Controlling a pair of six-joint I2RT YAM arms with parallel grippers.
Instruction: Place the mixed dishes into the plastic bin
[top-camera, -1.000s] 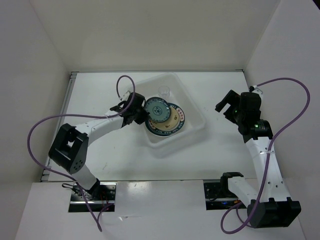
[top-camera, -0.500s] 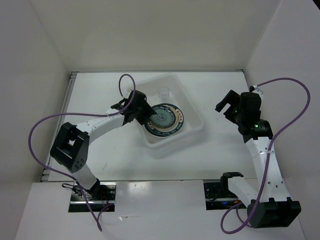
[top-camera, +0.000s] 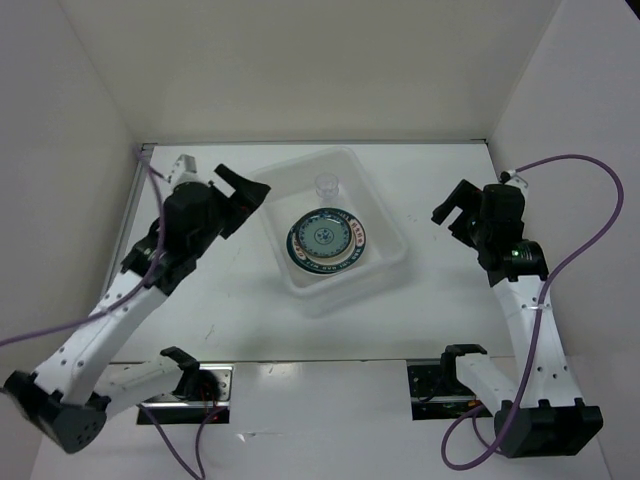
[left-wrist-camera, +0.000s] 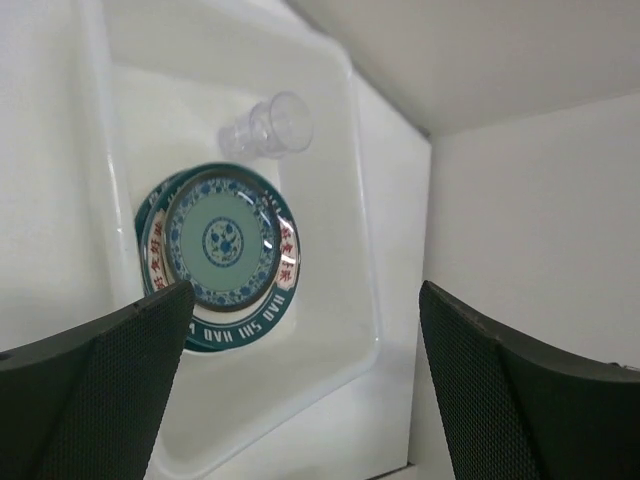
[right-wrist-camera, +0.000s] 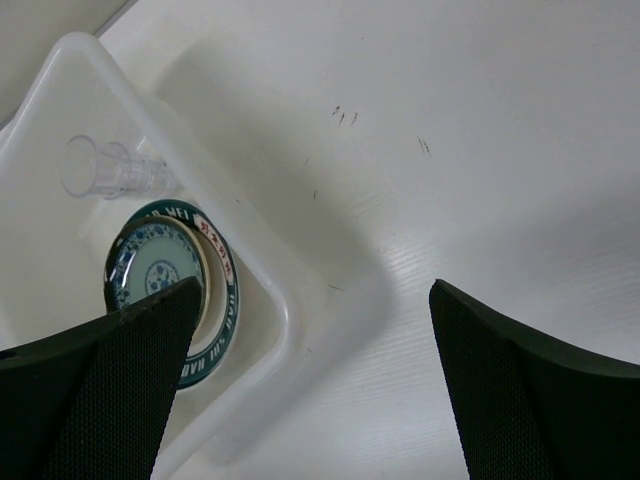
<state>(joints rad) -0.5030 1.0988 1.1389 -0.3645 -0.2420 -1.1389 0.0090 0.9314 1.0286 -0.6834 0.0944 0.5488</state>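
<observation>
L jaws open, empty, backed off plates (top-camera: 327, 240) in bin (top-camera: 291, 196), R jaws open

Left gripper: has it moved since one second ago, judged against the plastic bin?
Yes. The left gripper has drawn back leftward, from over the plates to the left rim of the plastic bin. It is open and empty.

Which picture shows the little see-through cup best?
The left wrist view: the clear cup is close and whole, beside the stacked plates in the bin. The top view shows it tiny; the right wrist view shows it near the edge.
</observation>
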